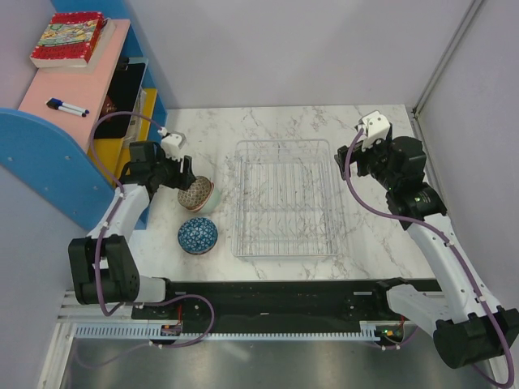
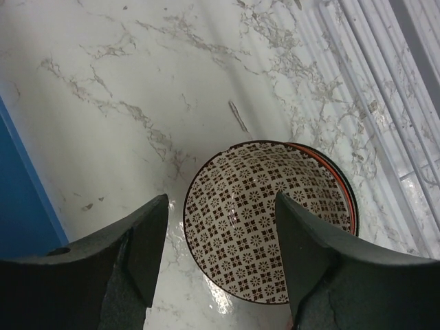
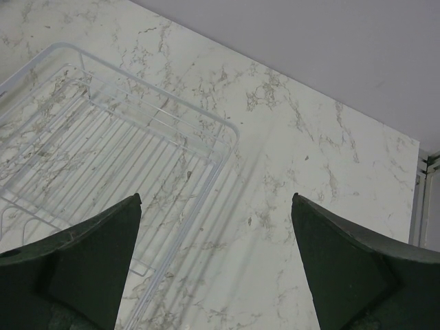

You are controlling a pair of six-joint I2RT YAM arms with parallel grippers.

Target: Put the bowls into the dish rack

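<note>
A silver wire dish rack (image 1: 285, 143) lies empty in the middle of the marble table. Left of it sit two bowls: a brown-and-white patterned bowl (image 1: 197, 194) and, nearer the arms, a blue patterned bowl (image 1: 198, 235). My left gripper (image 1: 186, 175) hovers open over the brown bowl (image 2: 268, 220). In the left wrist view one finger (image 2: 148, 234) is outside the bowl's rim and the other (image 2: 302, 240) is over its inside, with nothing held. My right gripper (image 1: 351, 159) stands wide open and empty above the rack's far right corner (image 3: 227, 130).
A blue shelf unit with a pink top (image 1: 77, 89) stands at the far left, carrying a red book (image 1: 69, 39) and a marker (image 1: 66, 106). Grey walls close in the back and right. The rack's wires (image 2: 385, 103) lie just right of the brown bowl.
</note>
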